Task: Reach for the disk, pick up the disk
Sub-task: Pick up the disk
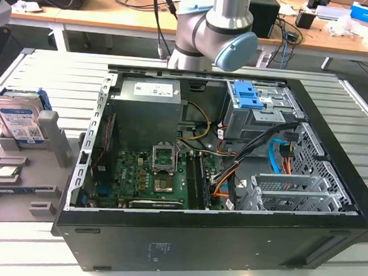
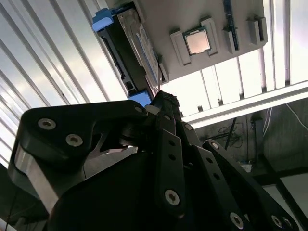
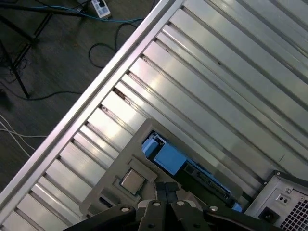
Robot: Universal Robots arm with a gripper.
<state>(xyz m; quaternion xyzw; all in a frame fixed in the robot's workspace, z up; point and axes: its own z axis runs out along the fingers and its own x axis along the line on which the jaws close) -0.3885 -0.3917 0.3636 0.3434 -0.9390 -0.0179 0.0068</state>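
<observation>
the disk (image 1: 20, 119) stood on edge in the grey holder (image 1: 54, 140) on the slatted table (image 1: 49, 72), at the exterior view's left, just beside the open computer case (image 1: 227, 245). in both wrist views the gripper (image 2: 165, 98) (image 3: 167, 188) hung near it, claw closed and empty.

The slatted metal desk (image 1: 56, 72) carries an open black computer case (image 1: 195, 246) and, just beside it toward the exterior view's left, a grey plastic holder (image 1: 10, 186).
</observation>
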